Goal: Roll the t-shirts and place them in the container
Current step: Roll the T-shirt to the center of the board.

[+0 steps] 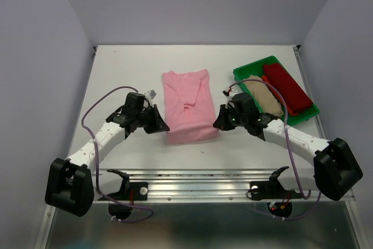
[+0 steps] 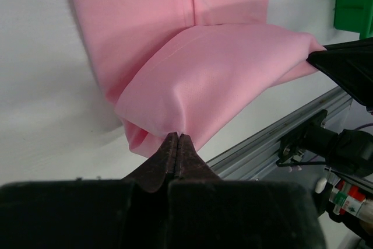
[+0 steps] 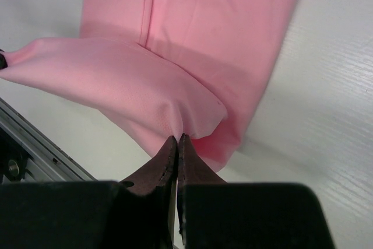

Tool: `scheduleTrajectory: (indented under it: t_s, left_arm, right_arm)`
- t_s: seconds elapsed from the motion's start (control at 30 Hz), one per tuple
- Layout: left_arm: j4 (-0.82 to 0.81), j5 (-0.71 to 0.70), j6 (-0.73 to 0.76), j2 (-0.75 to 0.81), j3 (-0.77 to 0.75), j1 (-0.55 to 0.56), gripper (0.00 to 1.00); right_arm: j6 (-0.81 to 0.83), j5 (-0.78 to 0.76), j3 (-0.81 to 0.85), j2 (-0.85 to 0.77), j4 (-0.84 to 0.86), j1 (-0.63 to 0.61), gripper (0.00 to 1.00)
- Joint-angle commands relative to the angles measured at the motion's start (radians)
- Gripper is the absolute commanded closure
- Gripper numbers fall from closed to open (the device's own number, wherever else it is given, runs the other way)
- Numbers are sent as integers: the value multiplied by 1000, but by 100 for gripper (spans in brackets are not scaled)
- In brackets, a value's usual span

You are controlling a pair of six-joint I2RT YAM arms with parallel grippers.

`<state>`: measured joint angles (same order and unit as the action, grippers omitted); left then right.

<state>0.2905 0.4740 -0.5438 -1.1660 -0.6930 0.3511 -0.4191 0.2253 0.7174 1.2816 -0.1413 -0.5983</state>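
Rolling: first turn, I judge.
Left end effector (image 2: 176,137), right end effector (image 3: 176,139): pinching light pink cotton t-shirt (image 1: 186,103) hem.
Next: carry evenly toward counter (image 1: 128,68) far edge.

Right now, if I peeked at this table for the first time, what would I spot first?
A pink t-shirt lies mid-table, its near edge pinched at both corners by the left pincer and right pincer. At the far right, a green tray holds a beige t-shirt and a dark red t-shirt.
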Motion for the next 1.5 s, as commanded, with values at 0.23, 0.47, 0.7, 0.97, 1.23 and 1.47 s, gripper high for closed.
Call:
scheduleTrajectory:
  t_s: [0.23, 0.47, 0.7, 0.97, 1.23, 1.47]
  left_arm:
    - [56, 69, -24, 118, 81, -1, 100]
    - [116, 49, -22, 143, 84, -1, 100]
    - [124, 43, -31, 135, 92, -3, 100]
    - [145, 61, -39, 149, 113, -1, 100]
    - [162, 64, -54, 163, 115, -1, 100]
    - [160, 52, -68, 129, 98, -3, 100]
  right_arm:
    - [-18, 5, -35, -57, 48, -24, 99]
    - [-24, 11, -47, -67, 37, -24, 99]
    - [-44, -15, -50, -106, 28, -34, 99]
    - [-49, -17, -67, -136, -3, -43, 99]
    - [-56, -26, -67, -146, -7, -43, 99]
    - [-63, -58, -58, -137, -4, -43, 99]
